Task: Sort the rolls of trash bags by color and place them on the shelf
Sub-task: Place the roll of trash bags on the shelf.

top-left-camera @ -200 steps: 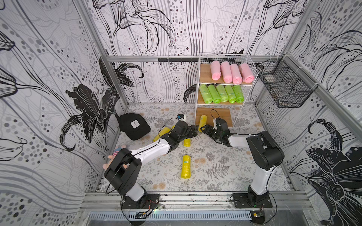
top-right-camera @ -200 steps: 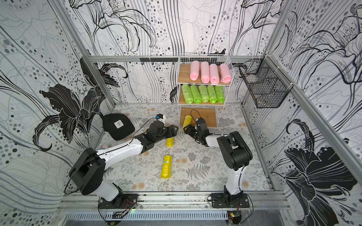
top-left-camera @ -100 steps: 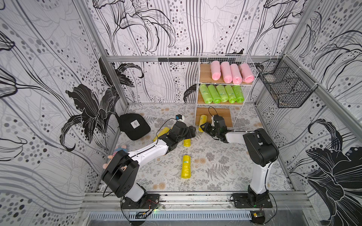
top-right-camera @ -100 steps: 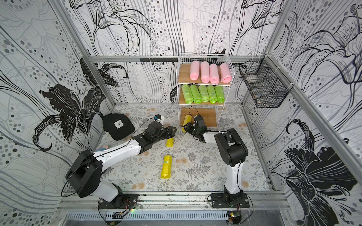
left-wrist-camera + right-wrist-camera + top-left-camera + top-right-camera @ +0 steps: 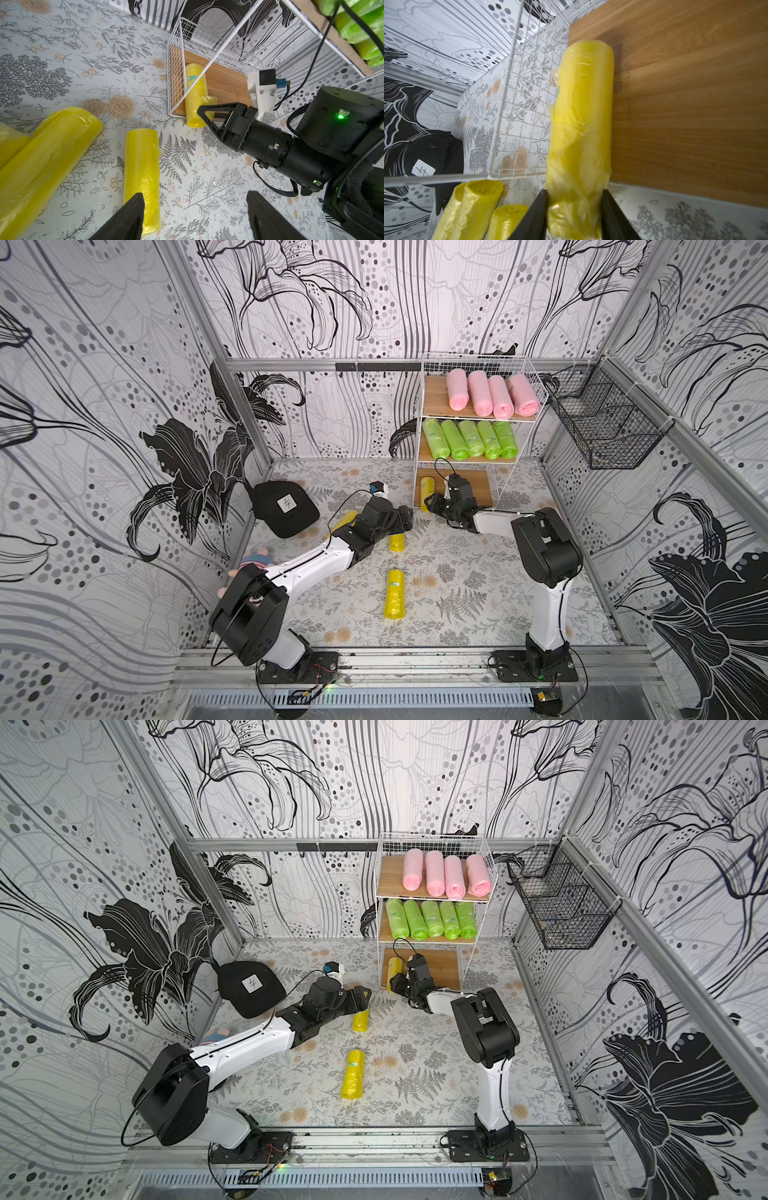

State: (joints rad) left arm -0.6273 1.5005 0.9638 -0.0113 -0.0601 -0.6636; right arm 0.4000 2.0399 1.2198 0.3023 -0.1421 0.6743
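Observation:
The shelf (image 5: 434, 400) holds several pink rolls (image 5: 490, 393) on its top board and several green rolls (image 5: 469, 439) on the middle one. A yellow roll (image 5: 581, 124) lies along the left side of the bottom board, its near end sticking out past the front edge. My right gripper (image 5: 574, 193) is shut on that end, which shows in a top view as well (image 5: 432, 504). My left gripper (image 5: 194, 193) hangs open well above the floor, beside a second yellow roll (image 5: 143, 176). A third yellow roll (image 5: 394, 594) lies mid-floor, and another (image 5: 47, 149) lies under my left arm.
A black cap (image 5: 286, 508) lies at the back left of the floor. A striped plush doll (image 5: 253, 562) sits by the left wall behind my left arm. A black wire basket (image 5: 606, 427) hangs on the right wall. My two grippers are close together in front of the shelf.
My right gripper has moved in to the shelf's bottom tier and shut on the yellow roll's near end. My left arm has shifted slightly, its gripper still open.

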